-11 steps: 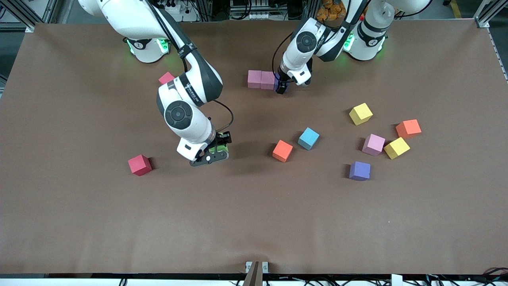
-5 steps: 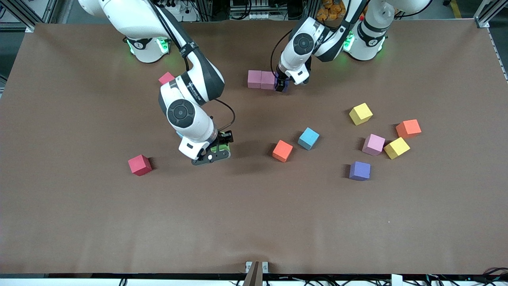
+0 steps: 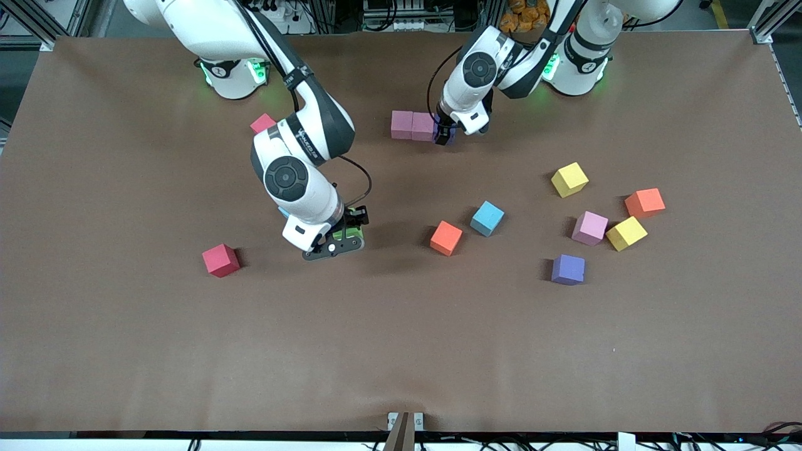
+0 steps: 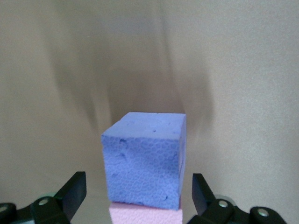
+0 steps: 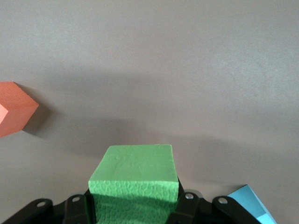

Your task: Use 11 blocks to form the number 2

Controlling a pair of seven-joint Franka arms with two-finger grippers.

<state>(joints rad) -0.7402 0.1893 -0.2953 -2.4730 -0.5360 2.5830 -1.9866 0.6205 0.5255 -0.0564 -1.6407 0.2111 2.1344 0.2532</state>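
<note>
My left gripper (image 3: 446, 133) (image 4: 138, 189) is open around a purple block (image 4: 145, 158). The block stands on the table, touching the end of a row of two pink blocks (image 3: 411, 124); one pink block (image 4: 145, 215) shows in the left wrist view. My right gripper (image 3: 343, 240) (image 5: 133, 207) is shut on the green block (image 3: 348, 235) (image 5: 135, 175), high over the table's middle. A blue block (image 5: 252, 205) lies beside it, mostly hidden under the right arm in the front view.
Loose on the table: a red block (image 3: 220, 260), a pink-red block (image 3: 262, 123), an orange-red block (image 3: 446, 238) (image 5: 11, 112), a blue block (image 3: 487, 218), a pink block (image 3: 589, 227), a purple block (image 3: 568, 269), an orange block (image 3: 645, 202), and two yellow cubes (image 3: 569, 179) (image 3: 626, 233).
My left gripper has risen slightly, open, over the purple block against the pink row. My right gripper has shifted slightly with the green block in it.
</note>
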